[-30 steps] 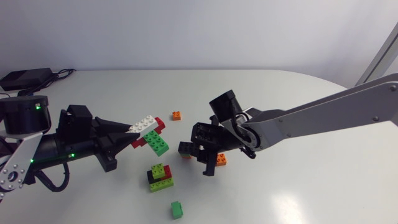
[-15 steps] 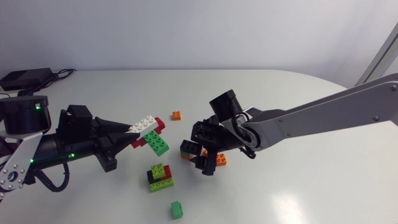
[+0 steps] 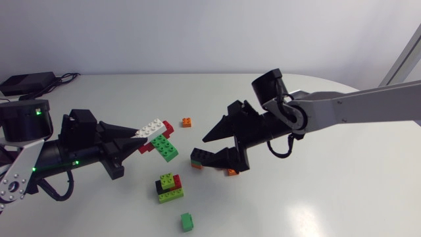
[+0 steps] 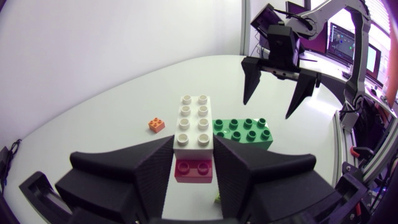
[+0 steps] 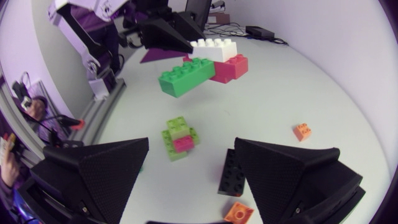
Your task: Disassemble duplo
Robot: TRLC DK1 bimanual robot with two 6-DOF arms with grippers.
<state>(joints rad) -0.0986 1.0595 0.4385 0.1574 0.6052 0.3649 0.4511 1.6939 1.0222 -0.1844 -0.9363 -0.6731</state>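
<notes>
White, red and green bricks make up one brick cluster (image 3: 158, 137), clamped at its white end by the left gripper (image 3: 141, 141) and held off the table (image 3: 342, 191) in the head view. Facing it, the right gripper (image 3: 209, 150) is spread wide with nothing in it. A black brick (image 3: 199, 157) lies just by its tips, and a small orange brick (image 3: 231, 172) peeks out under its lower finger. Below the gap between the two grippers sits a short stack (image 3: 170, 187) of lime, red and black bricks. A small green block (image 3: 187, 221) lies in front of the stack, and a second orange brick (image 3: 187, 122) lies beyond the cluster.

From the left wrist, the fingers press the white brick (image 4: 194, 121) from both sides. The red brick (image 4: 194, 171) sits under it and the green brick (image 4: 242, 130) juts out sideways. The right gripper (image 4: 266, 109) hangs ahead, its fingers far apart.

From the right wrist, the stack (image 5: 179, 138) lies ahead between the open fingers and the black brick (image 5: 231, 173) lies near one finger. The brick cluster (image 5: 208, 62) hangs farther ahead in the left gripper (image 5: 180, 50).
</notes>
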